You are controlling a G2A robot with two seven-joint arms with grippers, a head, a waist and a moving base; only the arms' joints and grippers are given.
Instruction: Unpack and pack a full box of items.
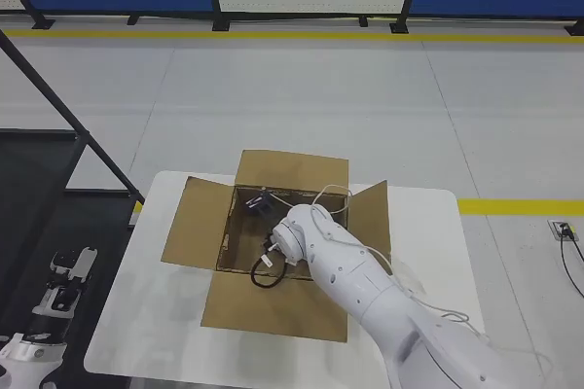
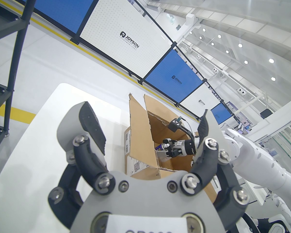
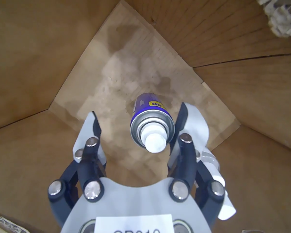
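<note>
Reaching down into the open cardboard box (image 1: 292, 167) with the right arm (image 1: 343, 265), all four flaps folded outward over the white desk (image 1: 156, 326). Sitting toward the far middle of the desk, that box, with its near flap lying flat toward the near edge. Holding the right tool (image 3: 139, 110) low inside the box, spread well apart, with nothing clamped. Straddling a blue spray can (image 3: 150, 118) topped by a white cap (image 3: 155, 143), upright on the stained box floor (image 3: 126, 56). Standing between the two fingers (image 3: 88, 132), much closer to one than to the other, with a plain gap on the wider side; cannot tell whether touching the closer finger. Tucked high against a box wall, well apart from the can, a wad of crumpled pale paper (image 3: 278, 8). Hanging just off the left side of the desk, toward its near end and well apart from the box, the left tool (image 2: 145, 109). Spread wide too, with nothing between its dark ribbed pads (image 2: 92, 124). Seen from that wrist past the open fingers: the box with one flap standing up, and the right tool down inside it, right beside the can.
</note>
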